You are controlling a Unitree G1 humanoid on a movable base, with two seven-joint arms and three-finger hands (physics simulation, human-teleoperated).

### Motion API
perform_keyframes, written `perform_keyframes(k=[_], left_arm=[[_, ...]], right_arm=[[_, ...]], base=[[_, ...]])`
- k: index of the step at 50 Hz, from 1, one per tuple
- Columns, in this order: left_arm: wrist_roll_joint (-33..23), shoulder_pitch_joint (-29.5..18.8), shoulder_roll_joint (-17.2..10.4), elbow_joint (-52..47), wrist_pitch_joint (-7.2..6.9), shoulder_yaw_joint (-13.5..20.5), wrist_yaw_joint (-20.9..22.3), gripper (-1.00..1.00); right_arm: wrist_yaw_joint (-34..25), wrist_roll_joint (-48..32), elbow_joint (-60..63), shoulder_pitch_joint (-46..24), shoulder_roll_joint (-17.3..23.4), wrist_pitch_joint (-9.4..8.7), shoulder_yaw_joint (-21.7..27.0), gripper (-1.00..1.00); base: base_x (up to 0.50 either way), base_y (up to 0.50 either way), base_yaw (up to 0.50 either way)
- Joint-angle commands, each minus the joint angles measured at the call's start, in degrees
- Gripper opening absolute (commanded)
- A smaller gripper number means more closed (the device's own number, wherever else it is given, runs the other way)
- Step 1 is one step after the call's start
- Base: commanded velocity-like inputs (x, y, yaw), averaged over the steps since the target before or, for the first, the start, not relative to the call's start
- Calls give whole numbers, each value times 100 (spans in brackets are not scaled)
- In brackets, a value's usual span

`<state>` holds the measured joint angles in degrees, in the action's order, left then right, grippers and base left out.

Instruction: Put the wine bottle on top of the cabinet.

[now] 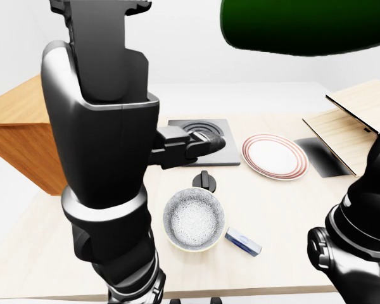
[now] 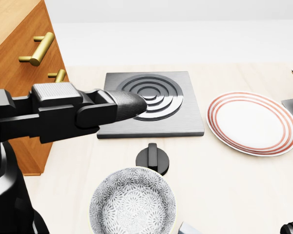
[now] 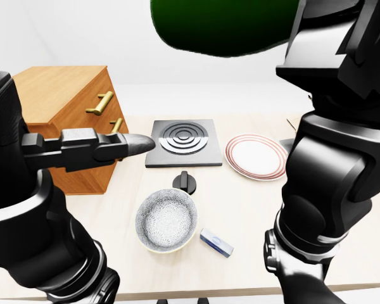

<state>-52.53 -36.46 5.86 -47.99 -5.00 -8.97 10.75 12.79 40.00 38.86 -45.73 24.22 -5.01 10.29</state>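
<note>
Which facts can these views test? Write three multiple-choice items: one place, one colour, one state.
1. In the head view, the black knob lies:
A. between the grey burner and the patterned bowl
B. on the wooden drawers
C. inside a cup

2. The rings round the plate are:
A. blue
B. red
C. green

3. The patterned bowl is:
A. upside down
B. filled with fruit
C. upright and empty

Key: 1 A, the knob sits below the burner and above the bowl; 2 B, the rim bands look red; 3 C, its patterned inside shows bare.
</note>
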Motion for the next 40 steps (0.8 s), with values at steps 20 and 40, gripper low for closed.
perform_keyframes(k=[20,40], left_arm=[[-977,-184,1019,787,0,-437,113,100],[-1936,-131,1414,1366,0,-889,151,100]], right_arm=[[-142,-280,375,272,-310,1,-233,-100],[-541,-785,473,387,-431,1,-358,-100]], base=[[0,0,0],[0,0,0]])
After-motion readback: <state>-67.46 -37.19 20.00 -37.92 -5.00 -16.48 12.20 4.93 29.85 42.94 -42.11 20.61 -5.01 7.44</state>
